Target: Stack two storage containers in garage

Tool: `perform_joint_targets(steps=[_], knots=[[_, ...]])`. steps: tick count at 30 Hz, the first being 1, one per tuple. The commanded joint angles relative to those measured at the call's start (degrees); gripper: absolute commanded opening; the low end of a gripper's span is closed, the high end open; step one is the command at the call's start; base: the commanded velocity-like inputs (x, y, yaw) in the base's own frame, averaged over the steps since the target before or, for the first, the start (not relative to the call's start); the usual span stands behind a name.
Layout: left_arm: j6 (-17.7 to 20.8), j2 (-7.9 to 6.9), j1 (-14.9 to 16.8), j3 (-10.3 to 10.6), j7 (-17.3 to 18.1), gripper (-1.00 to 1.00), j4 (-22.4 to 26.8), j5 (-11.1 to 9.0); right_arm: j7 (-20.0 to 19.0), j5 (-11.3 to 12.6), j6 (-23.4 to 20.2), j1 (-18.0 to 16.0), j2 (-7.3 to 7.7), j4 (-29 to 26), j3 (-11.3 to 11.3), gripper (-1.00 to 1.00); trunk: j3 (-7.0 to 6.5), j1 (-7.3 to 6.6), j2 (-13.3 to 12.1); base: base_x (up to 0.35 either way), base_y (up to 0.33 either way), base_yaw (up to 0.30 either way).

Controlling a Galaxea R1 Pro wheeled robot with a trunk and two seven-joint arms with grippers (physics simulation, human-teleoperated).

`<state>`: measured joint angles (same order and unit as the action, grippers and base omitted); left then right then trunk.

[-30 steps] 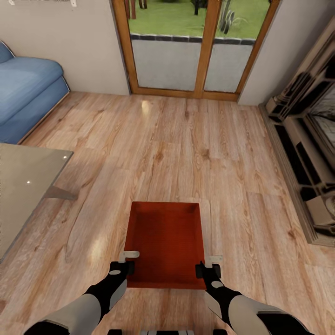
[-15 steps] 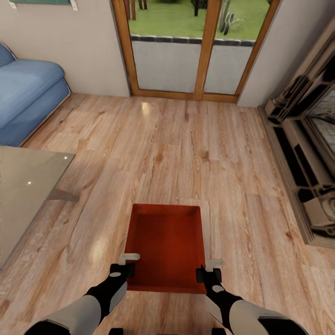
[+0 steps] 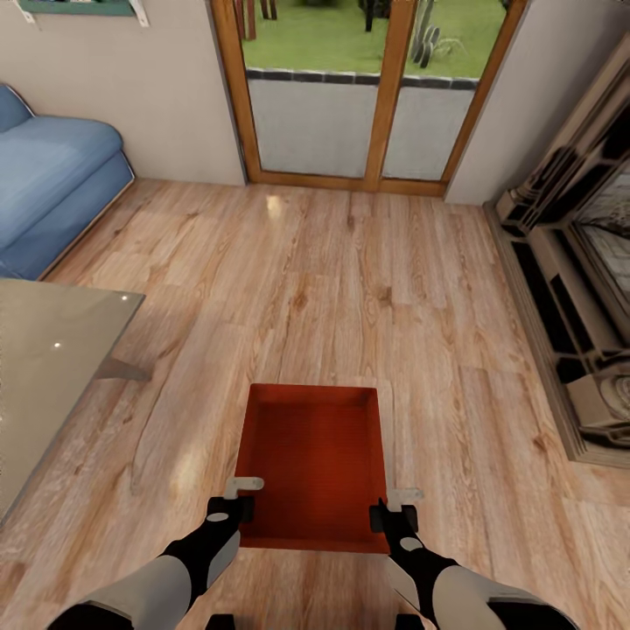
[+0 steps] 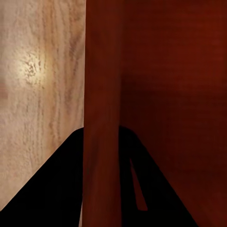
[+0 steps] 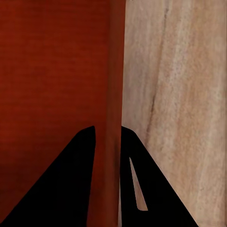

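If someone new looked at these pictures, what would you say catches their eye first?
Most striking is the red-orange storage container, held low in the middle of the head view over the light wood-plank floor, with the left gripper and right gripper each clamped on a side wall. Beyond it stand wood-framed glass doors onto a lawn, with a blue sofa at far left.

A red-orange box [image 3: 315, 464] is sitting level and open-topped over the wood-plank floor [image 3: 350, 280] of the living room, its long sides running away from the robot. Its flat walls are framing an empty inside. The two grippers are clamping its left and right walls near the closest end.
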<state>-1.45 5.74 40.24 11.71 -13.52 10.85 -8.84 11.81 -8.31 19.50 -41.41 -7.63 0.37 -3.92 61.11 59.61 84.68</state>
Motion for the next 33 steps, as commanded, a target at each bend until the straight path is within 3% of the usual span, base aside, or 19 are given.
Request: perform_joint_targets(steps=[1, 33], knots=[[-0.13, -0.40, 0.10, -2.75, -0.61, -1.00, 0.23, 0.49, 0.32, -0.11, 0.19, 0.01, 0.02, 1.39, -0.73, -1.00, -0.16, -0.23, -0.40, 0.000, 0.000, 0.000], [-0.20, -0.38, 0.10, -2.82, -0.63, -1.00, 0.26, 0.49, 0.38, -0.78, 0.37, 0.01, -0.05, 0.47, -0.65, -1.00, -5.91, -7.26, -13.23, 0.000, 0.000, 0.000]])
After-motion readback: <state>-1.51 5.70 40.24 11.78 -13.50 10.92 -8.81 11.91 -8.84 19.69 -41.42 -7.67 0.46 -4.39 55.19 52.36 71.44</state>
